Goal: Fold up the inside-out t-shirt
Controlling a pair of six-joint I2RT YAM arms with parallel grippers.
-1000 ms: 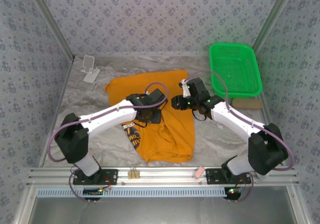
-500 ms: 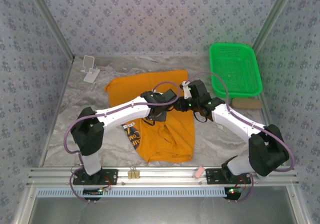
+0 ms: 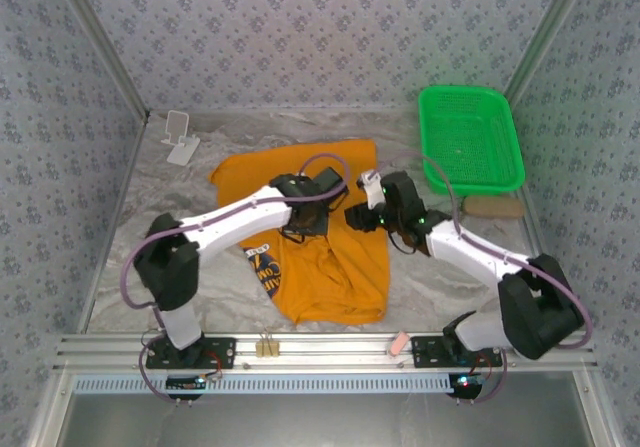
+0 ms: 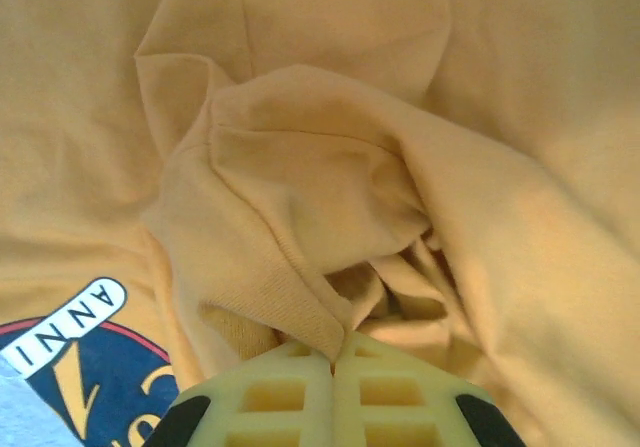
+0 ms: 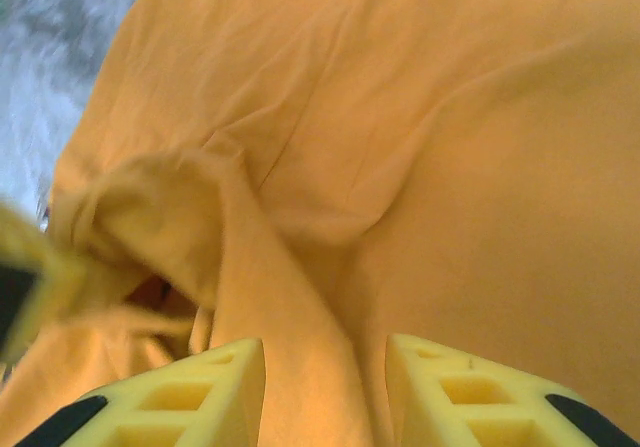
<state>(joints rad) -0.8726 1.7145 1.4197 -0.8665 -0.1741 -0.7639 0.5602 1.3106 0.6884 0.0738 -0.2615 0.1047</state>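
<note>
Your basket (image 3: 470, 132) sits at 2 o'clock; the t-shirt (image 3: 335, 267) lies rumpled at centre. Your left gripper (image 4: 333, 352) pinches a shirt fold, jaws pressed together; your right gripper (image 5: 325, 367) stands half-open astride a cloth ridge.

The overhead view is bright and evenly lit, with only soft, faint shadows under the arms (image 3: 235, 217) on the bench (image 3: 170, 192) and a faint green cast on the wall (image 3: 575, 117) beside the basket (image 3: 470, 137). Both wrist views are warmer and dimmer; folds of the t-shirt (image 4: 330, 167) hold deep shade at lower centre. The right wrist view is soft, smeared by blur at its left edge.
</note>
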